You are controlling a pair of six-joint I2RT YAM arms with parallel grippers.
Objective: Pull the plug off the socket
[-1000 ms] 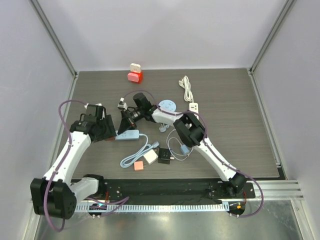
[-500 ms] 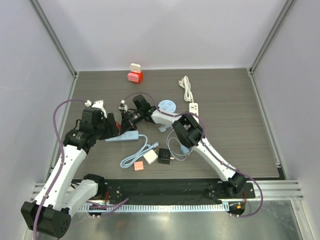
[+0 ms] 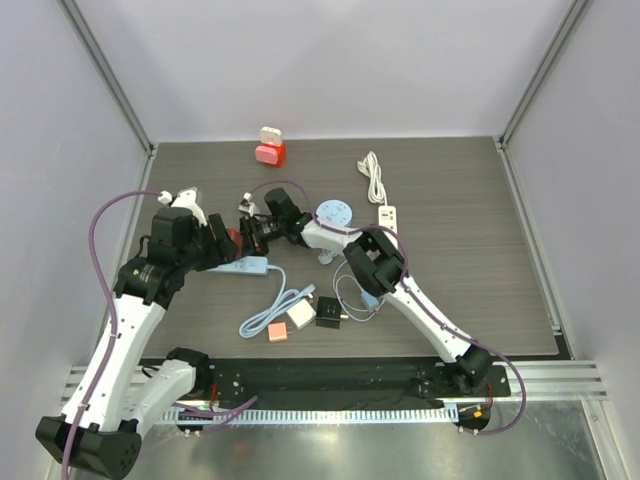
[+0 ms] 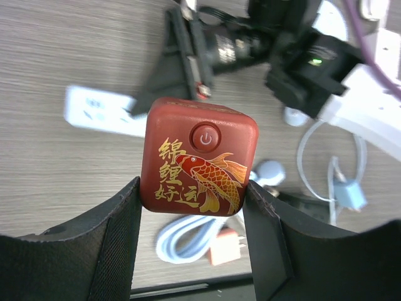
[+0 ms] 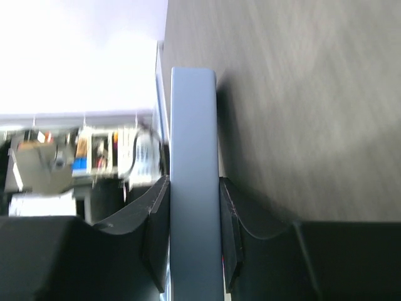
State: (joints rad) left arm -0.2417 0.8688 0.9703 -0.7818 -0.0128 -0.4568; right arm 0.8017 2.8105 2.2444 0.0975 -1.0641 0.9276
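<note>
red-white block (image 3: 270, 147): far back | coiled white cord (image 3: 374, 178): back right | black adapter (image 3: 328, 315): front centre

light: bright, even, diffuse from overhead | shadows: soft and short on table (image 3: 470, 280) | glare: blown-out white, upper left of right wrist view | focus: red plug (image 4: 199, 157) sharp, background soft; pale blue strip (image 5: 194, 157) close and blurred, wood grain smeared | top view: crisp
</note>
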